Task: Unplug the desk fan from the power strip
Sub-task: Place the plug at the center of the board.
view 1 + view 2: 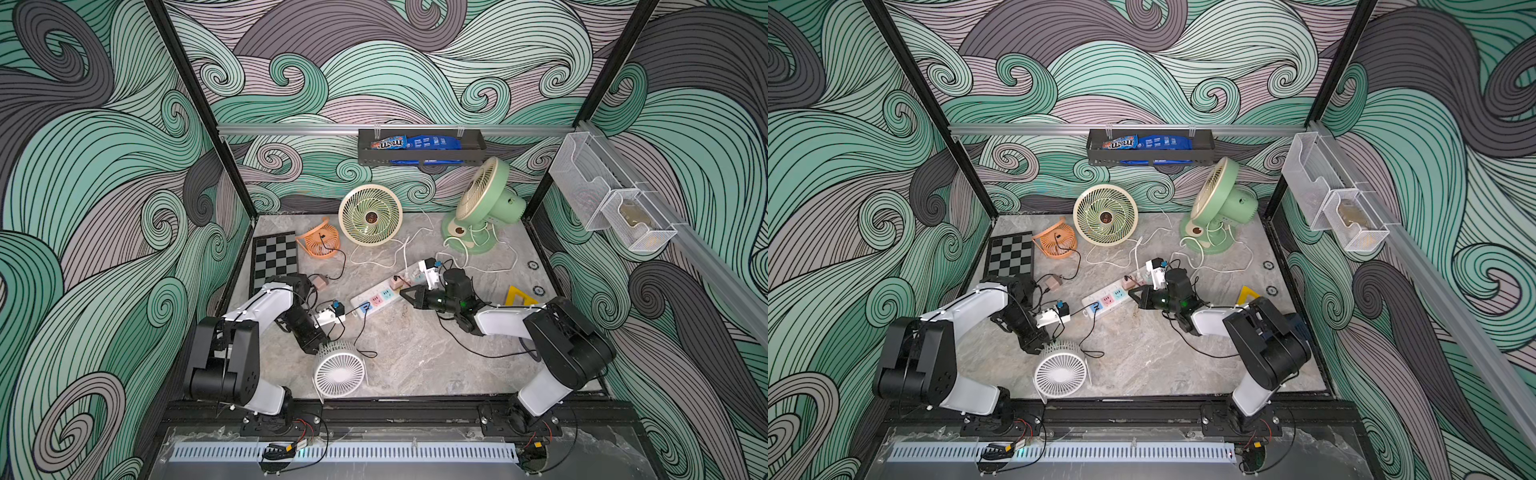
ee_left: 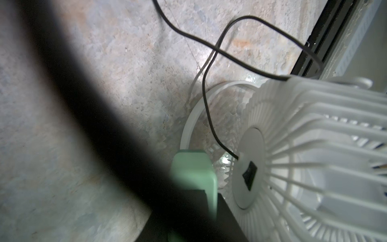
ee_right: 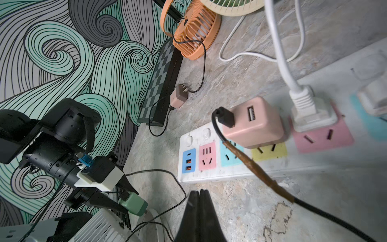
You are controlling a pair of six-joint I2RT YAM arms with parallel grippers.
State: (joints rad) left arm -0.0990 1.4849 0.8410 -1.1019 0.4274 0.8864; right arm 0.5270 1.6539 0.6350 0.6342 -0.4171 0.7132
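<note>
Two arms: left fingers [image 3: 104, 201] grip green plug [image 3: 134, 204]; right fingers [image 3: 192, 209] clenched beside power strip [image 3: 209, 178] edge.

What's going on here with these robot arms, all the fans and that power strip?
Two robot arms are unplugging a fan. The left tool appears to grip a green adapter, which is out of the power strip and down beside the white fan. The right tool is shut and empty, and its tip points at the strip's side from close by. A pink adapter and a white plug sit plugged into the strip.
</note>
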